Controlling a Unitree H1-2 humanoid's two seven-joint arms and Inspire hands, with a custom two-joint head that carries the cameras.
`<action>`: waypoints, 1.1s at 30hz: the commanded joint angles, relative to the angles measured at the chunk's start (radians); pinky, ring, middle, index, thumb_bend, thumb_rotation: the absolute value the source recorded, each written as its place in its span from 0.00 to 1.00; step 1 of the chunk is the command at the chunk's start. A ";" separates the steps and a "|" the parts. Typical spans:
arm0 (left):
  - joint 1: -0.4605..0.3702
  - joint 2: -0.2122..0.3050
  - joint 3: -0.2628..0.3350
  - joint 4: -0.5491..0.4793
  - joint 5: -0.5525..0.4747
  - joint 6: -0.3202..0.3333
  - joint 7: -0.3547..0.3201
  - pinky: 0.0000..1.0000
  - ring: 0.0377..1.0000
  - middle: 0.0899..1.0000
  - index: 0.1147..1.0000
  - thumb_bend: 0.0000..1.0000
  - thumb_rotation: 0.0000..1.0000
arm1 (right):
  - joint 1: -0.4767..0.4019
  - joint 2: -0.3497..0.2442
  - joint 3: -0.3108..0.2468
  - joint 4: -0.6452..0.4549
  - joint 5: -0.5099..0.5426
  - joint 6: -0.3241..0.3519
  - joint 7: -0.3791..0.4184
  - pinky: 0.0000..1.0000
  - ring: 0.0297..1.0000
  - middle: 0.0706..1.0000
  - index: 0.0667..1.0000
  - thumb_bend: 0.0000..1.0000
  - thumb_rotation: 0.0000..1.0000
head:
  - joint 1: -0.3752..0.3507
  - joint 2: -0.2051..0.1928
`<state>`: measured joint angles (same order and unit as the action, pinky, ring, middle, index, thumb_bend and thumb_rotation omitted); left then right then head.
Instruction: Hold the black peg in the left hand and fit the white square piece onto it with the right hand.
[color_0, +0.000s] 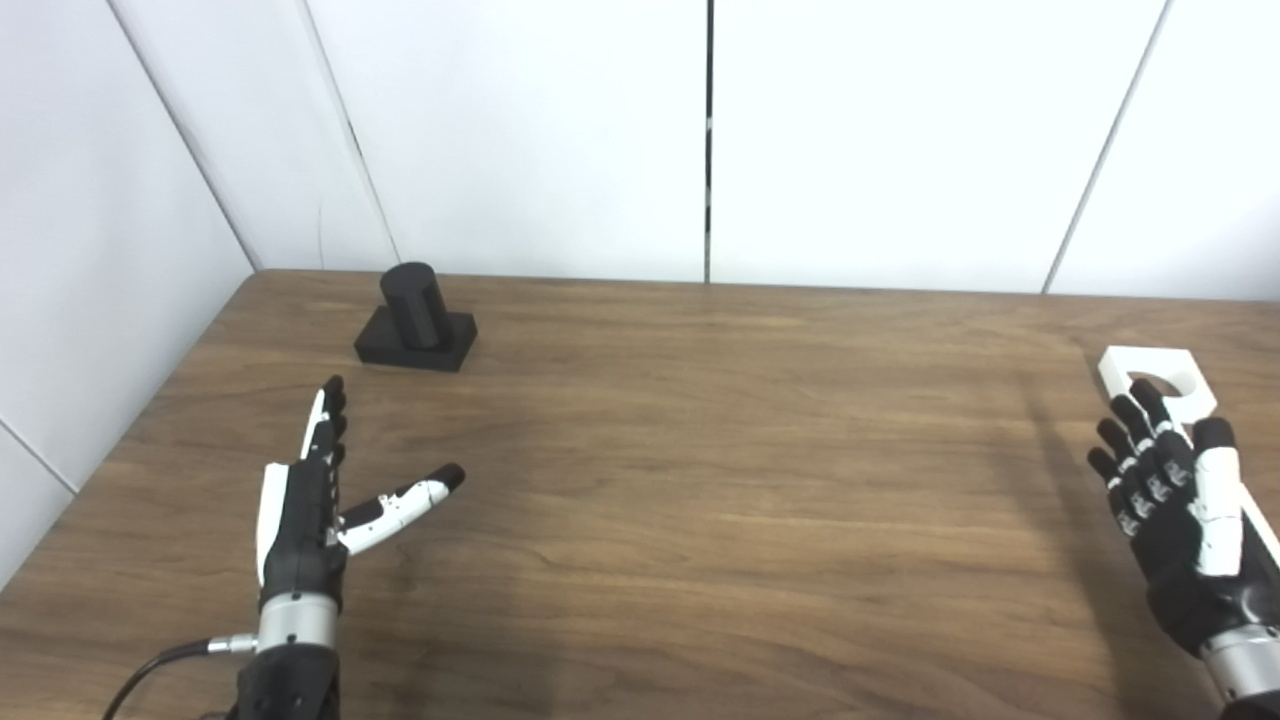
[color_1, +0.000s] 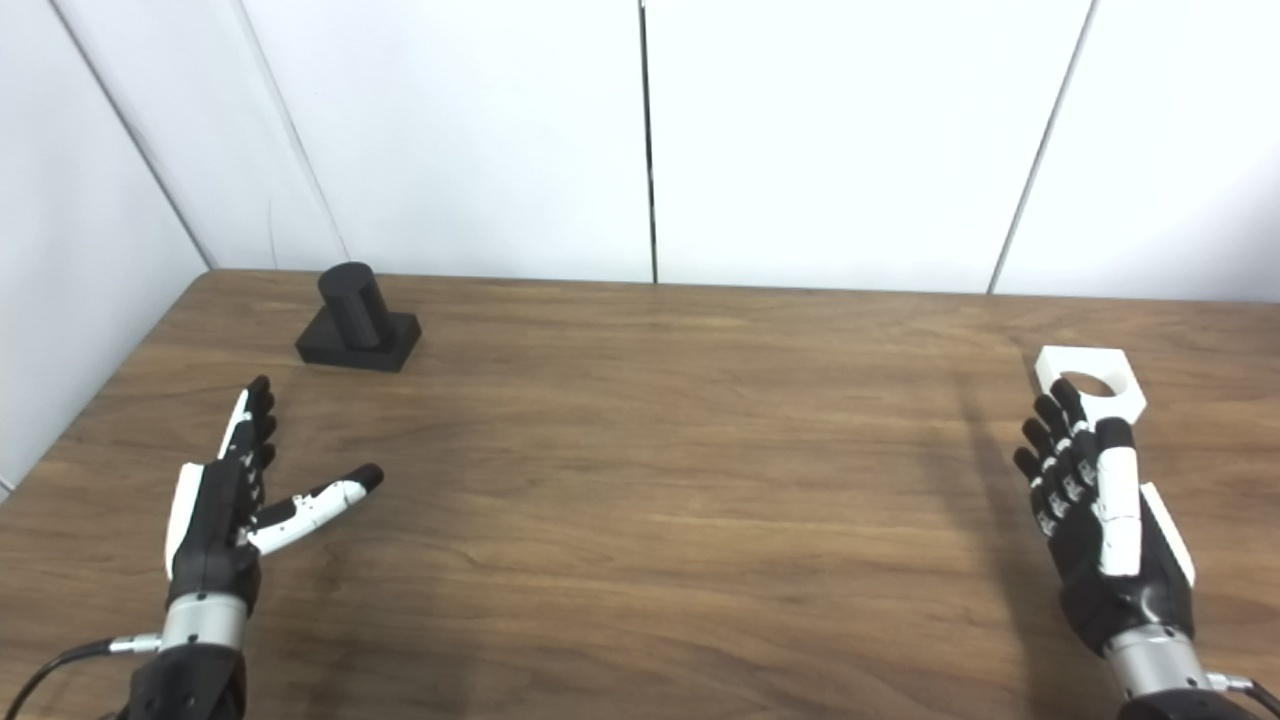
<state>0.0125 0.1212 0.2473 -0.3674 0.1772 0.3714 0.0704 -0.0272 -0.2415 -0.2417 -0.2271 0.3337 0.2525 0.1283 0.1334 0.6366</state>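
A wooden table (color_0: 700, 480) fills the near and middle part of the scene, its brown top showing a grain that runs left to right. Its far edge meets a white panelled wall (color_0: 520, 130), and its left edge runs along another white wall (color_0: 90, 240) on the left side. A dark vertical seam (color_0: 709, 140) splits the far wall near its middle, with thinner slanting seams to the left and right.
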 joint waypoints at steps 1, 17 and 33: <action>-0.049 0.043 0.012 -0.031 0.014 -0.004 0.010 0.99 1.00 1.00 1.00 1.00 0.13 | -0.039 -0.025 -0.008 -0.014 0.019 -0.040 0.024 1.00 1.00 1.00 1.00 0.59 1.00 | 0.002 0.001; -0.239 0.177 0.026 0.112 0.069 0.097 -0.013 1.00 1.00 1.00 0.98 1.00 0.11 | -0.055 -0.044 -0.008 -0.019 0.014 -0.022 0.023 1.00 1.00 1.00 1.00 0.56 1.00 | 0.008 0.003; -0.426 0.326 -0.004 0.411 0.138 0.098 -0.084 1.00 1.00 1.00 0.93 0.99 0.11 | -0.052 -0.059 -0.007 -0.024 0.014 -0.017 0.021 1.00 1.00 0.99 1.00 0.57 1.00 | 0.021 0.002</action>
<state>-0.3480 0.4098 0.2313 0.0401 0.3073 0.4738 -0.0108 -0.0518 -0.2849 -0.2433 -0.2261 0.3402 0.2572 0.1414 0.1534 0.6381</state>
